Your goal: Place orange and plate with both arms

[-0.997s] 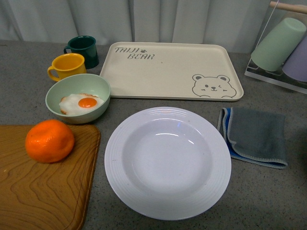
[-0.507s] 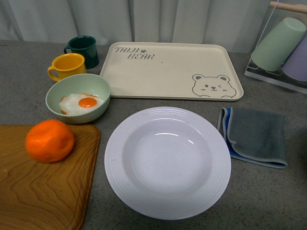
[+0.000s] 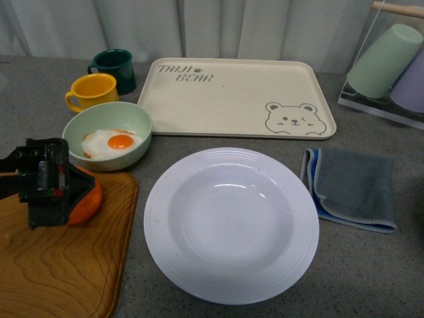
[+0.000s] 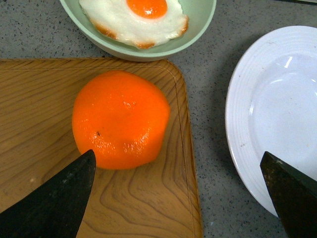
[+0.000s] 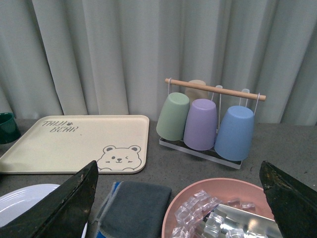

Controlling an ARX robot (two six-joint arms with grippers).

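My left gripper has come into the front view since the last frame and now hangs over the orange, hiding most of it. The orange itself has not shifted. It sits on the board, right beneath the gripper. In the left wrist view the fingers are spread wide and grip nothing. The orange lies between them, close to one fingertip, and I cannot tell whether they touch. The other fingertip is over the rim of the plate, which lies on the table to the gripper's right. The bowl with the egg is just beyond the gripper. My right gripper is also wide open and empty, with a cloth and a pink bowl below it.
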